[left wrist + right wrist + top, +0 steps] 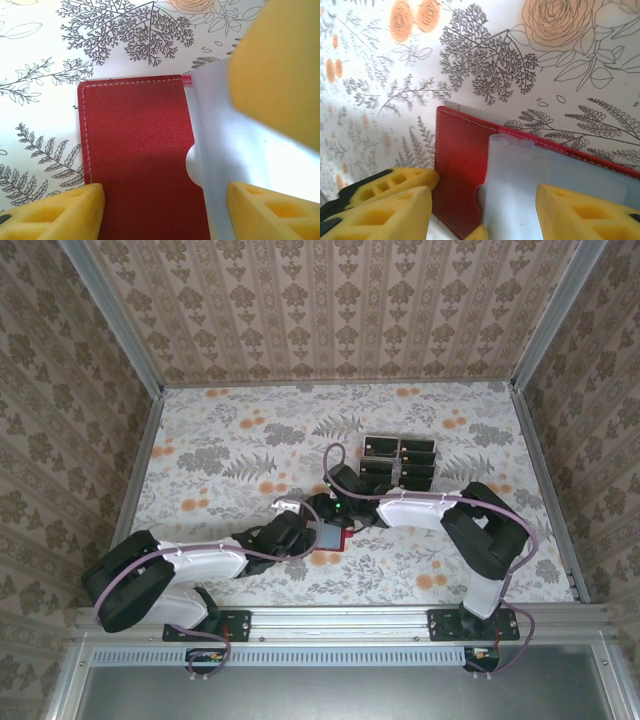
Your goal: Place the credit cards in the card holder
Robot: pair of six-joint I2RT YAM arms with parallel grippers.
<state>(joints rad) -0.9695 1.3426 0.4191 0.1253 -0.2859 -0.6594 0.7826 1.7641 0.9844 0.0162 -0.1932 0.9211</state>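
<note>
Since the left gripper (pixel 165 200) has its yellow fingers (pixel 55 212) spread wide over the open red wallet (pixel 135 150), one at the wallet's left edge and one on the pale flap (pixel 240 150), I think its job is to hold the wallet flat. The right gripper (pixel 485 200) is spread too, right over the same flap, with no card in it. The wallet lies on the flowery bench (pixel 230 440) under both grippers. The cards (pixel 398 462) sit in a neat block behind it, apart from it. To do this step well, I would press the wallet down softly so it cannot slide, lift the flap just a bit, and bring one card at a time, flat and straight, into the pocket. I can read no words or brand on the wallet, and the cards are too small to read.
</note>
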